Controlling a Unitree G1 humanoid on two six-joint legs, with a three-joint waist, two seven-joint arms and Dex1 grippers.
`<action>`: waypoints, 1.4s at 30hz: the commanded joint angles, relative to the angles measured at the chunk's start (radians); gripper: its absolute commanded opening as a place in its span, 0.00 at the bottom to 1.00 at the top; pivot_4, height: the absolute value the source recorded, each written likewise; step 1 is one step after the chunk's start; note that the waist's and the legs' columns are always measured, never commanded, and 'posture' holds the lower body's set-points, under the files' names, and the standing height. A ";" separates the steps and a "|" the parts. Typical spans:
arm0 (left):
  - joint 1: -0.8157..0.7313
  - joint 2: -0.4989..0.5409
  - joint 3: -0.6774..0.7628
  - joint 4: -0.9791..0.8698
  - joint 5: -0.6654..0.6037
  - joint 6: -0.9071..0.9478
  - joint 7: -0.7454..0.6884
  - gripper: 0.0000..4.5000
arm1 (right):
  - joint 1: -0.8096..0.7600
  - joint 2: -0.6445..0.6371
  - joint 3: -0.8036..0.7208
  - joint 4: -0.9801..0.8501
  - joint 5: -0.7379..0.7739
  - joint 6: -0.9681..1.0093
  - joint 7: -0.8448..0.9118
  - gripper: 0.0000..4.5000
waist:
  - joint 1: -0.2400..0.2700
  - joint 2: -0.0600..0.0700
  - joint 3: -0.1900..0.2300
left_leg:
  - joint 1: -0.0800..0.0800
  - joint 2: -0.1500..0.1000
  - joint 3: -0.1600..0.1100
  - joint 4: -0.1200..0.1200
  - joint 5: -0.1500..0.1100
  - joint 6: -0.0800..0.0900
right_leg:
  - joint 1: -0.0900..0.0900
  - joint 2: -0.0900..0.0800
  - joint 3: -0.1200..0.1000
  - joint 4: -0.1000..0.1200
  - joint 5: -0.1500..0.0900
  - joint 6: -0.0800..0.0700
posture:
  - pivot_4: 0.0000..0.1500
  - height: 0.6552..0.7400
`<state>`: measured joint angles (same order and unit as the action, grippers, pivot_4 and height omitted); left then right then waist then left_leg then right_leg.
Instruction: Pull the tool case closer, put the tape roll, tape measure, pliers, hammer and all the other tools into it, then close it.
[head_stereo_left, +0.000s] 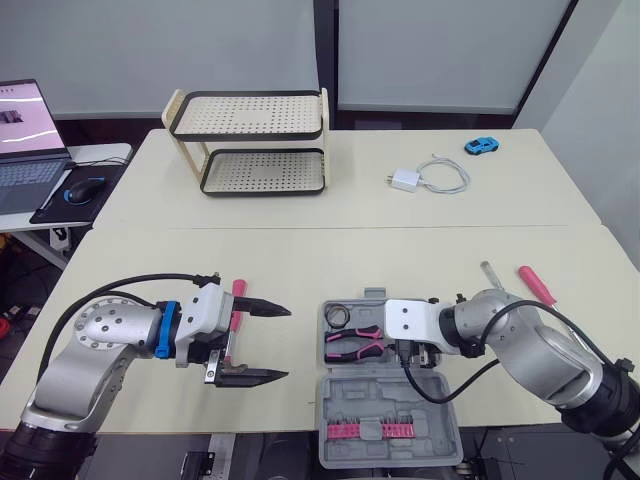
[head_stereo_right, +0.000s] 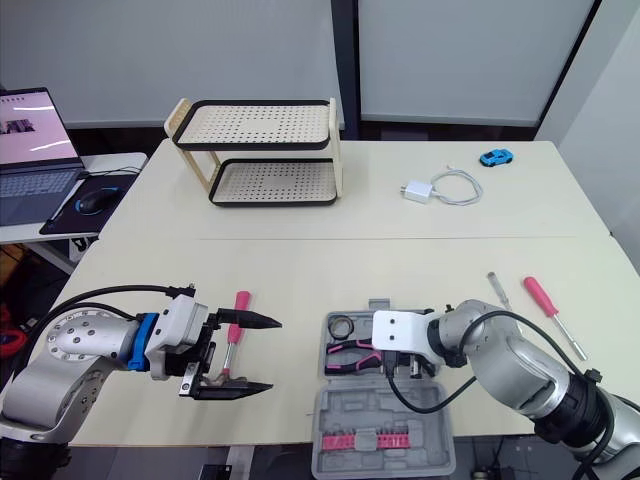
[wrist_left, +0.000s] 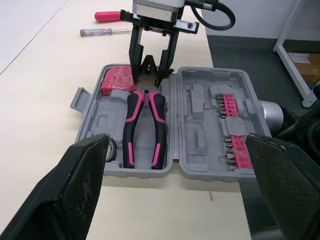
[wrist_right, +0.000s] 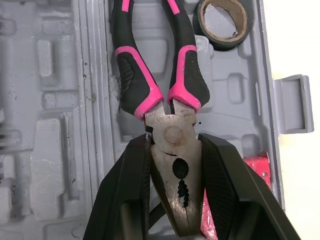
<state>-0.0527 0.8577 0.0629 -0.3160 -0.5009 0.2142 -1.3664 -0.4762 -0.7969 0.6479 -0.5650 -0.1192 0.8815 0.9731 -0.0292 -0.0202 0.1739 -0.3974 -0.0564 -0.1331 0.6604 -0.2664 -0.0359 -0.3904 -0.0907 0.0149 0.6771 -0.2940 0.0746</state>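
- While the right gripper (wrist_right: 174, 141) is closed on the metal head of the pliers (wrist_left: 132, 120), the pliers already lie in the tool case (head_stereo_left: 345, 395). Their long axis runs from 9 to 3 o'clock, pink handles toward 9 and head toward 3, under the fingers.
- To my eye the step in hand is letting go of the pliers. The fingers would need to part and lift straight up so the head is not dragged out of its moulded seat.
- The left gripper (head_stereo_left: 288, 344) has its jaws spread wide and holds nothing, its tips pointing toward 3 o'clock at the case.
- The hammer (head_stereo_right: 240, 305) lies on the table at 9 o'clock from the case, just beside and partly under the left gripper. Its pink handle points to 12 and its head to 6, so it runs crosswise to the left fingers, and the left arm is clearly the nearer one.
- Two screwdrivers, one pink-handled (head_stereo_right: 545, 300) and one slimmer (head_stereo_right: 498, 290), lie at 2 o'clock from the case, nearer the right arm, each running roughly 11 to 5.
- The case sits open and flat at the near table edge. The half toward 12 holds the tape roll (wrist_left: 111, 150), the red tape measure (wrist_left: 116, 81) and the pliers.
- The half toward 6 holds a pink bit set (wrist_left: 232, 135); its other recesses are bare.
- Closing the case cannot come until the hammer and screwdrivers are in.
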 joint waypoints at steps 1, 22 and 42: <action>-0.008 0.015 -0.001 -0.036 -0.013 0.003 -0.003 1.00 | 0.008 0.008 -0.002 -0.033 -0.014 -0.009 -0.018 0.26 | 0.000 0.000 0.000 | 0.000 0.000 0.000 0.000 0.000 0.000 | 0.000 0.000 0.000 0.000 0.000 0.000 | 1.00 1.00; -0.017 0.012 -0.019 -0.039 -0.011 0.009 -0.004 1.00 | 0.115 0.004 0.003 0.045 -0.076 -0.126 -0.053 0.26 | 0.000 0.000 0.000 | 0.000 -0.001 0.000 0.000 0.000 0.000 | 0.000 0.000 0.000 0.000 0.000 0.000 | 1.00 1.00; -0.050 0.002 -0.053 -0.018 -0.005 -0.007 -0.013 1.00 | 0.139 0.082 -0.239 0.019 0.127 -0.221 -0.001 0.87 | 0.000 0.000 0.000 | 0.000 0.000 0.000 0.000 0.000 0.000 | 0.001 0.001 0.000 0.000 0.000 0.000 | 1.00 1.00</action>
<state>-0.0941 0.8597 0.0076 -0.3225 -0.5019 0.2229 -1.3696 -0.3467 -0.7201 0.4589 -0.5102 -0.0298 0.6947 0.9747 -0.0290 -0.0202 0.1739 -0.3970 -0.0566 -0.1333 0.6602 -0.2664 -0.0359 -0.3897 -0.0901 0.0149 0.6768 -0.2940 0.0746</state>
